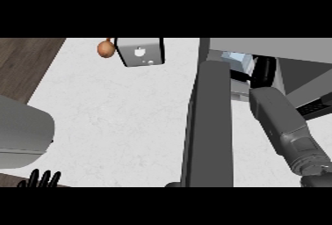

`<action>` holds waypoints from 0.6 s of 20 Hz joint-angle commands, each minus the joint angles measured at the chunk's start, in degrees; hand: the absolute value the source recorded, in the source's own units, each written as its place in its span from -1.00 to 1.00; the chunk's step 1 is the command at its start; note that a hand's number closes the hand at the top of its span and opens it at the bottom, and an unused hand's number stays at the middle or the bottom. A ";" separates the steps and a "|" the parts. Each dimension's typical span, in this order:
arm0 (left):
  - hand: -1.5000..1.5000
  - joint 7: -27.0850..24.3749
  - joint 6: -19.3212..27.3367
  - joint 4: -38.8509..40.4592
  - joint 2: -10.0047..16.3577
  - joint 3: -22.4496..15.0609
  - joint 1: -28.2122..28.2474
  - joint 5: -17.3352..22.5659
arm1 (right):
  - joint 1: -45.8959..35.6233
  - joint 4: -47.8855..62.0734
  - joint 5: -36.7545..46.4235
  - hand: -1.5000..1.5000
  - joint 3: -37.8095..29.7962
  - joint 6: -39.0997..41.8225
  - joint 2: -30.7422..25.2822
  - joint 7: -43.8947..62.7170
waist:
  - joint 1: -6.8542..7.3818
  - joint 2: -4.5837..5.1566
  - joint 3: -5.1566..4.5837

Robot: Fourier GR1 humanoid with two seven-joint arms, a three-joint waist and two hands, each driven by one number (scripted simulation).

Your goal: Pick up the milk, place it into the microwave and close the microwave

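Grey microwave door [211,127] between toaster [139,52] and right hand [262,72] curled round milk [235,59]; left hand [40,179] open.

I get flat, even light across the whole frame. The white counter [117,114] reads bright and matte through the left and middle, its marbling faint. The grey microwave door [211,127] is darker down the centre. At the upper right the microwave [304,74] goes dim inside, and the black right hand [262,72] nearly merges with that darkness.
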 commanded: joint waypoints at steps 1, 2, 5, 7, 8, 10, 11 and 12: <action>-1.00 1.40 0.62 -0.39 -0.49 -0.80 -0.94 -0.04 | -0.69 0.40 0.65 1.00 -0.26 -6.24 0.36 -1.99 | 0.08 0.11 0.05; -1.00 0.15 -0.02 1.11 -0.13 0.03 -0.55 -0.06 | -0.82 0.53 0.57 1.00 -0.48 -6.65 0.95 -1.81 | 0.38 -0.13 -0.03; -1.00 0.05 -0.08 -0.01 0.51 0.68 -1.12 -0.24 | 3.57 9.29 3.33 1.00 0.84 -15.47 -4.39 7.72 | 0.40 1.87 -0.91; -1.00 -0.09 -0.60 0.30 0.63 0.45 -1.72 -0.22 | 6.19 9.46 4.85 -1.00 2.36 -18.88 -5.27 12.89 | 0.68 2.47 -1.07; -1.00 0.45 0.05 0.61 0.46 0.34 -2.20 -0.74 | 4.57 9.52 7.27 -1.00 4.78 -21.37 -4.61 13.46 | 1.74 1.62 -0.73; -1.00 0.01 -0.35 -0.09 0.94 0.34 -2.14 -1.23 | 6.41 9.61 8.66 -1.00 6.19 -23.85 -4.11 17.52 | 2.71 1.64 -0.54; -1.00 0.29 -0.32 0.49 0.86 0.39 -2.97 -1.12 | 5.70 9.64 9.63 -1.00 7.16 -23.38 -5.28 19.89 | 2.62 1.64 -0.56; -1.00 0.28 -0.38 1.10 0.70 0.06 -3.08 -1.32 | 6.36 9.66 10.65 -1.00 8.19 -24.58 -3.99 21.83 | 2.65 1.38 -0.53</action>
